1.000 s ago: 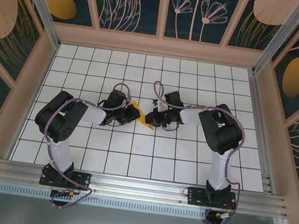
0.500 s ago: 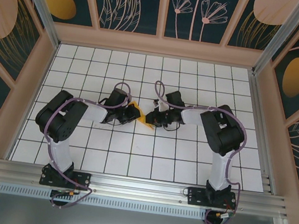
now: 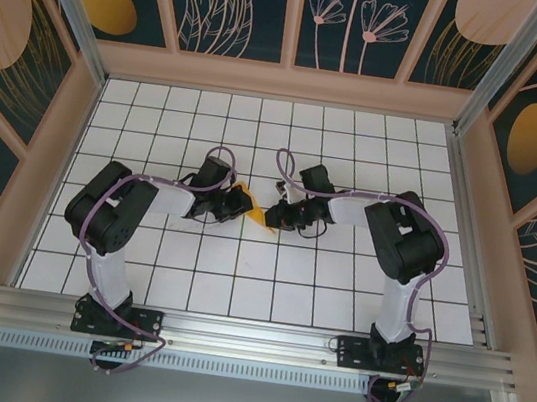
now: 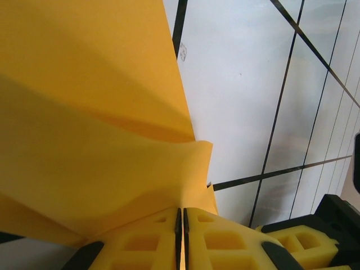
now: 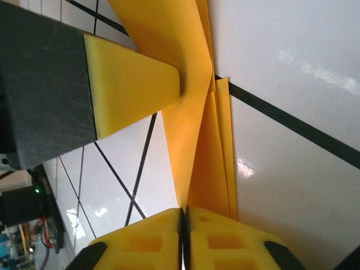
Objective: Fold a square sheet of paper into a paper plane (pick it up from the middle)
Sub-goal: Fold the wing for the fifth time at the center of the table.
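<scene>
Gripping paper [image 3: 246,204] with left end effector [image 4: 181,225] and right end effector [image 5: 183,225], both clamped shut, at centre of table [image 3: 234,297], probably to keep folded layers aligned.

orange-yellow paper [image 4: 84,140], white table [image 3: 235,287] with black grid, teal walls [image 3: 246,16], perhaps floral

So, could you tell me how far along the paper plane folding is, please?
Roughly midway, I'd judge. Done: the paper is no longer a flat square; several folded layers lie stacked along a sharp crease. In hand: the left fingers and the right fingers are both shut on it, at the middle of the tiled table. Left: it does not yet read as a finished narrow dart, so folds likely remain.
</scene>
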